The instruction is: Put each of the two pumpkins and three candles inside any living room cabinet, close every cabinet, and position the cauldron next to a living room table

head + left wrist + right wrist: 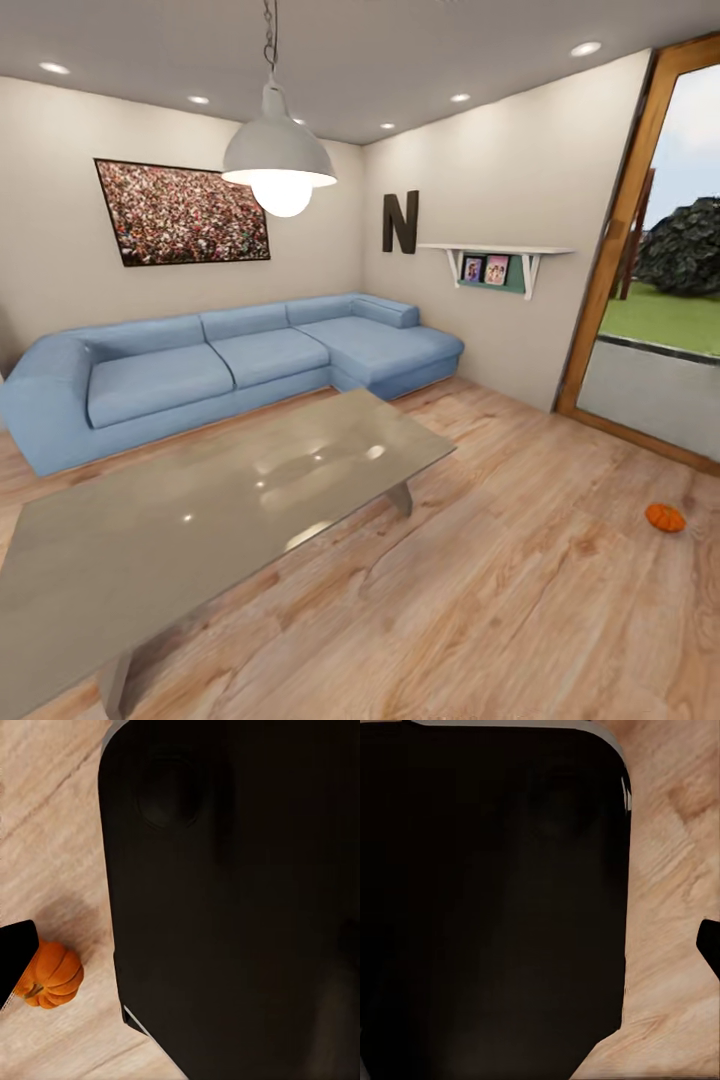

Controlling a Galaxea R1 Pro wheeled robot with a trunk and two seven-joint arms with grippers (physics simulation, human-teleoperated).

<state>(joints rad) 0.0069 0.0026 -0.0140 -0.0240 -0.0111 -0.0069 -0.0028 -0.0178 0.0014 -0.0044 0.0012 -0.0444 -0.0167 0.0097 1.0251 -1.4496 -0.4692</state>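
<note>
A small bright-orange ribbed pumpkin point(665, 517) lies alone on the light wood-plank floor point(520, 610) near the glazed wooden-framed door point(640, 250), well apart from the long grey glass-topped coffee table point(200, 500) and the blue corner sofa point(230, 365). A second orange pumpkin point(51, 974) sits on the boards just beside the robot's black base point(232, 900). The robot appears to be searching; next it must drive close and reach down. Whether either arm's fingers are spread or closed cannot be told.
</note>
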